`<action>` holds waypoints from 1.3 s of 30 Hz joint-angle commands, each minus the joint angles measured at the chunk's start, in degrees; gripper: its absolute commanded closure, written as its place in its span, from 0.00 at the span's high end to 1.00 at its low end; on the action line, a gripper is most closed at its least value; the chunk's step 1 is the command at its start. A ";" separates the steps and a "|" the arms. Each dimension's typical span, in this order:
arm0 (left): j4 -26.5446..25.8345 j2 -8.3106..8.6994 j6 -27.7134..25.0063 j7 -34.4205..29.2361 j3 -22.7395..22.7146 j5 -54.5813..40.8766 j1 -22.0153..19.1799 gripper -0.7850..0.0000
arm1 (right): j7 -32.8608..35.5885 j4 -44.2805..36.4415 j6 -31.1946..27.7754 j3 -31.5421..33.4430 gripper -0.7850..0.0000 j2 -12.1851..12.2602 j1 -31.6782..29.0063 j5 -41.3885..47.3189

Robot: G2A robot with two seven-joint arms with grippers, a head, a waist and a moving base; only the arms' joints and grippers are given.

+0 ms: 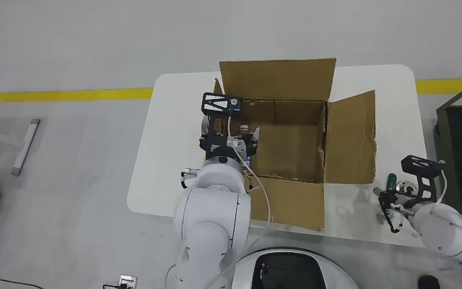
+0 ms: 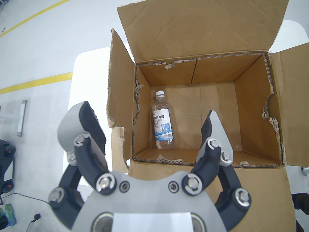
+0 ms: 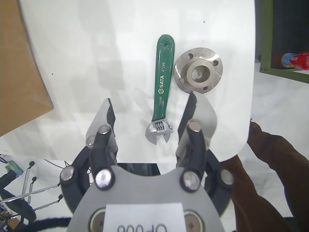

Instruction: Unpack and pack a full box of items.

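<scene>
Left tool (image 2: 148,108) spread wide above open brown cardboard box (image 2: 251,102), so just pinch the clear white-capped plastic bottle (image 2: 162,121) lying on its floor around the label, guessing light, slick, squashy.

Green-handled steel adjustable wrench (image 3: 161,83): white lettering and numbers along the handle.
Clear plastic bottle (image 2: 162,121): white-and-blue printed label with barcode.

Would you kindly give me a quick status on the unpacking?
Left hand open above box rim. Right hand open over wrench, beside flange. Bottle lying in box, nothing blocking.
</scene>
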 commanded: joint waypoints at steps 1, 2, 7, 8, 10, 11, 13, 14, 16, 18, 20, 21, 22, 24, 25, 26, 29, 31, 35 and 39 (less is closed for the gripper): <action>0.00 0.00 0.00 0.00 0.00 0.00 0.00 1.00 | -0.14 0.88 0.18 -0.64 0.48 -0.01 0.51 -0.44; 0.00 0.00 0.00 0.00 0.00 0.00 0.00 1.00 | -0.19 1.16 0.33 -0.82 0.49 -0.01 0.71 -0.60; 0.00 0.00 0.00 0.00 0.00 0.00 0.00 1.00 | 0.24 2.29 0.90 -1.13 0.50 0.01 1.30 -1.33; 0.00 0.00 0.00 0.00 0.00 0.00 0.00 1.00 | 0.35 2.53 1.07 -1.12 0.62 0.00 1.40 -1.34; 0.00 0.00 0.00 0.00 0.00 0.00 0.00 1.00 | 0.45 2.95 1.23 -1.06 0.61 0.00 1.60 -1.27; 0.00 0.00 0.00 0.00 0.00 0.00 0.00 1.00 | 0.40 3.25 1.30 -1.06 0.62 0.01 1.70 -1.33; 0.00 0.00 0.00 0.00 0.00 0.00 0.00 1.00 | 0.22 4.21 1.36 -1.36 0.53 -0.01 1.98 -1.35; 0.00 0.00 0.00 0.00 0.00 0.00 0.00 1.00 | 0.11 4.42 1.37 -1.47 0.53 -0.02 2.12 -1.38; 0.00 0.00 0.00 0.00 0.00 0.00 0.00 1.00 | 0.00 4.88 1.42 -1.81 0.53 -0.04 2.43 -1.26; 0.00 0.00 0.00 0.00 0.00 0.00 0.00 1.00 | 0.19 5.13 1.50 -2.04 0.52 -0.05 2.71 -1.26; 0.00 0.00 0.00 0.00 0.00 0.00 0.00 1.00 | 0.33 5.31 1.55 -2.11 0.54 -0.05 2.85 -1.30; 0.00 0.00 0.00 0.00 0.00 0.00 0.00 1.00 | 0.34 5.44 1.60 -2.11 0.54 -0.05 2.90 -1.29; 0.00 0.00 0.00 0.00 0.00 0.00 0.00 1.00 | 0.35 5.64 1.63 -2.08 0.52 -0.04 3.07 -1.25; 0.00 0.00 0.00 0.00 0.00 0.00 0.00 1.00 | 0.51 5.95 1.70 -2.01 0.50 -0.03 3.30 -1.17; 0.00 0.00 0.00 0.00 0.00 0.00 0.00 1.00 | 0.58 6.05 1.67 -2.00 0.50 -0.03 3.41 -1.17; 0.00 0.00 0.00 0.00 0.00 0.00 0.00 1.00 | 0.70 6.16 1.71 -1.99 0.52 -0.03 3.47 -1.05; 0.00 0.00 0.00 0.00 0.00 0.00 0.00 1.00 | 1.15 6.56 1.89 -1.94 0.50 -0.02 3.86 -0.84; 0.00 0.00 0.00 0.00 0.00 0.00 0.00 1.00 | 1.32 6.69 1.90 -1.94 0.50 0.00 4.01 -0.80; 0.00 0.00 0.00 0.00 0.00 0.00 0.00 1.00 | 1.75 7.08 1.94 -1.98 0.48 0.04 4.48 -0.97; 0.00 0.00 0.00 0.00 0.00 0.00 0.00 1.00 | 2.06 7.46 1.87 -1.99 0.29 0.09 4.98 -1.28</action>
